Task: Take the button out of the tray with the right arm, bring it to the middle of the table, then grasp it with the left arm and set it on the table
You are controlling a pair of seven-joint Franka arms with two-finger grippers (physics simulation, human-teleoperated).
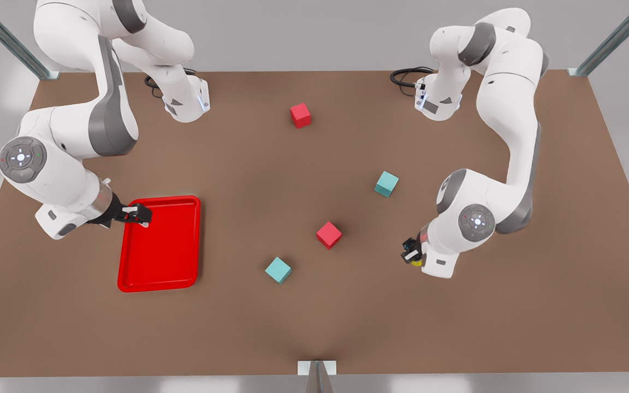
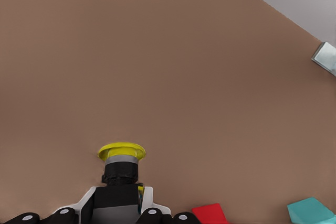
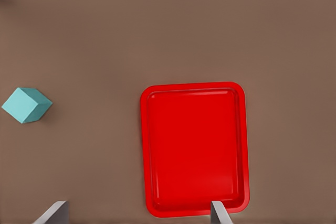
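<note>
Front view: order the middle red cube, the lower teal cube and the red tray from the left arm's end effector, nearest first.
From the left end effector, at the front view's right:
1. Small red cube, mid-table.
2. Small teal cube, further toward the front view's left.
3. Flat red rectangular tray, far at the front view's left, by the right end effector.

Yellow-capped button [image 2: 121, 153], red tray [image 1: 160, 275], brown table [image 1: 314, 327]
</note>
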